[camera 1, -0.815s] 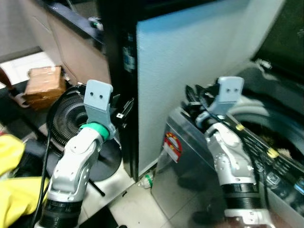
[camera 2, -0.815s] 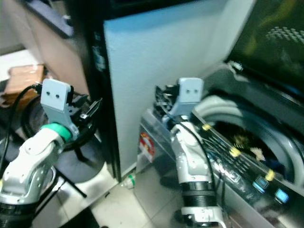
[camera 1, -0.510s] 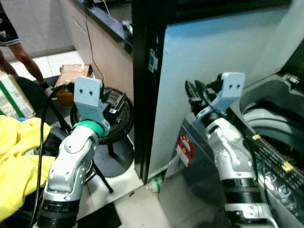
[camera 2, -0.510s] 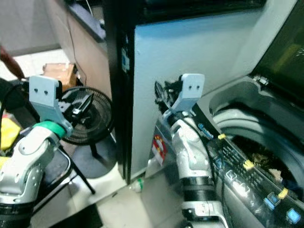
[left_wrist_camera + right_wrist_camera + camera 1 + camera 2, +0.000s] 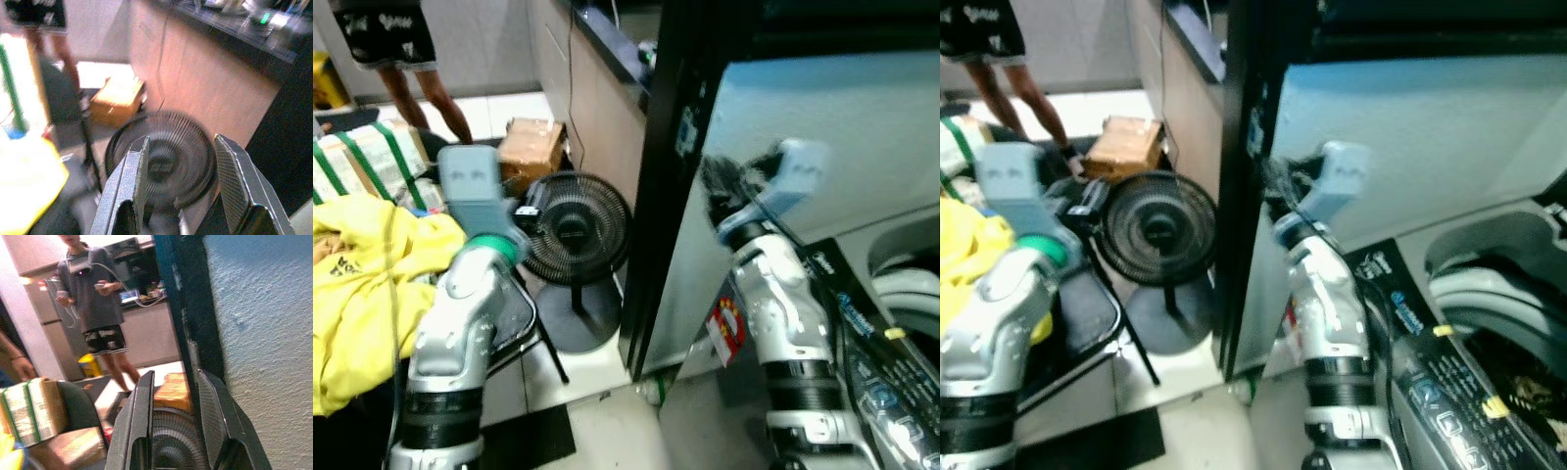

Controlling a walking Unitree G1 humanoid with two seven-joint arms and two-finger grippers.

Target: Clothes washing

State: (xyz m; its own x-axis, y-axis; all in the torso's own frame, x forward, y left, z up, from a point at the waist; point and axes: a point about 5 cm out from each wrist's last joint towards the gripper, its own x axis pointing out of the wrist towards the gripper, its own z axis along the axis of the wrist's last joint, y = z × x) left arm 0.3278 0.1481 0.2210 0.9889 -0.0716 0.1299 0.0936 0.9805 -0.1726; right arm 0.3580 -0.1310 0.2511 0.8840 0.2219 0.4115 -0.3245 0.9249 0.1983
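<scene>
1. We had the washing machine point(image 5: 891, 362) at our right, its control panel nearest us and the rim of its drum just beyond.
2. Our right gripper point(image 5: 173, 426) was raised beside the pale blue panel point(image 5: 822, 157) above the washer, fingers parted with nothing between them, pointing out toward the room.
3. Our left gripper point(image 5: 178, 191) was up too, on the other side, its two fingers point(image 5: 232, 186) spread and empty, aimed at the black floor fan point(image 5: 576, 235).
4. And there were the clothes, a heap of yellow garments point(image 5: 357, 284) at our far left, apart from both grippers and well away from the washer.
5. The fan stood on the tiled floor between the clothes and the dark upright edge of the cabinet point(image 5: 671, 176).
6. Just behind the fan sat a cardboard box point(image 5: 530, 152), against the brown counter front point(image 5: 195, 83).
7. Farthest off, a person point(image 5: 95, 308) in dark shorts stood holding controllers in both hands, with green-strapped cartons point(image 5: 29, 409) nearer on our left.
</scene>
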